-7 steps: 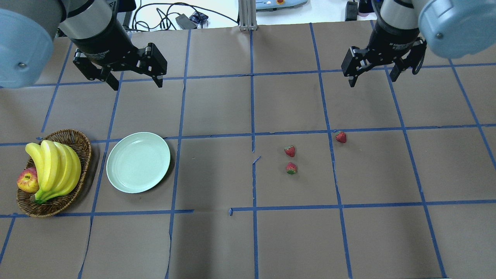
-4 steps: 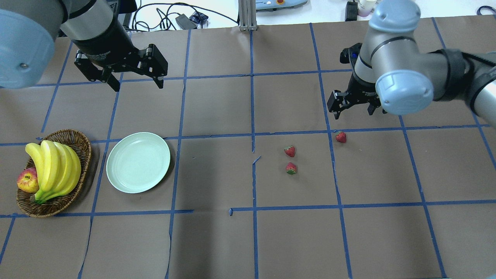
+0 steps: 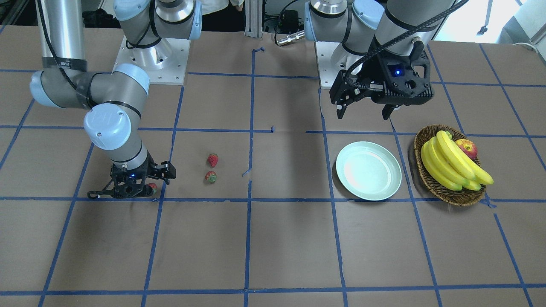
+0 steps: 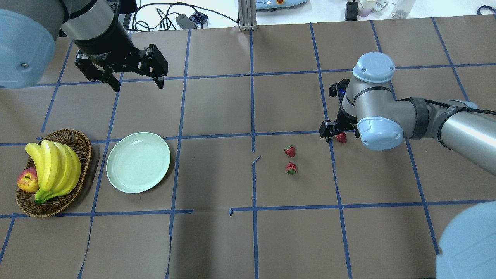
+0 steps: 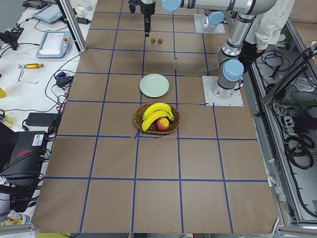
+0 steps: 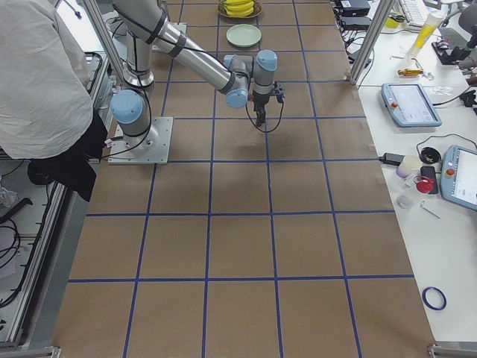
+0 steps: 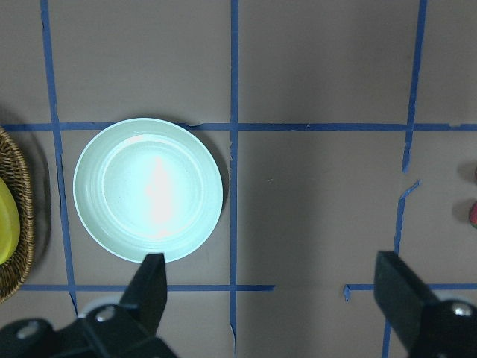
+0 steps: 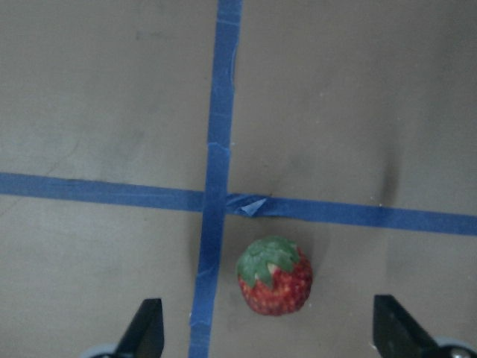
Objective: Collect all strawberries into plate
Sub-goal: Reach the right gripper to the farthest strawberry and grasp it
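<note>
Three small red strawberries lie right of centre. Two (image 4: 290,150) (image 4: 291,168) sit close together; the third (image 4: 341,137) lies by a tape crossing. My right gripper (image 4: 338,135) is open and low over the third strawberry (image 8: 274,276), which lies on the paper between its fingers (image 8: 146,328) without touching them. The pale mint-green plate (image 4: 138,162) stands empty at the left. My left gripper (image 4: 138,85) is open and empty, hovering high beyond the plate (image 7: 147,189).
A brown wicker basket (image 4: 54,207) with bananas (image 4: 54,166) and an apple (image 4: 28,181) stands left of the plate. Blue tape lines grid the brown paper. Cables and devices lie beyond the table's far edge.
My right arm has swung forward and down from the far right, bringing its open gripper around the third strawberry. The left arm and the strawberries have not moved.
</note>
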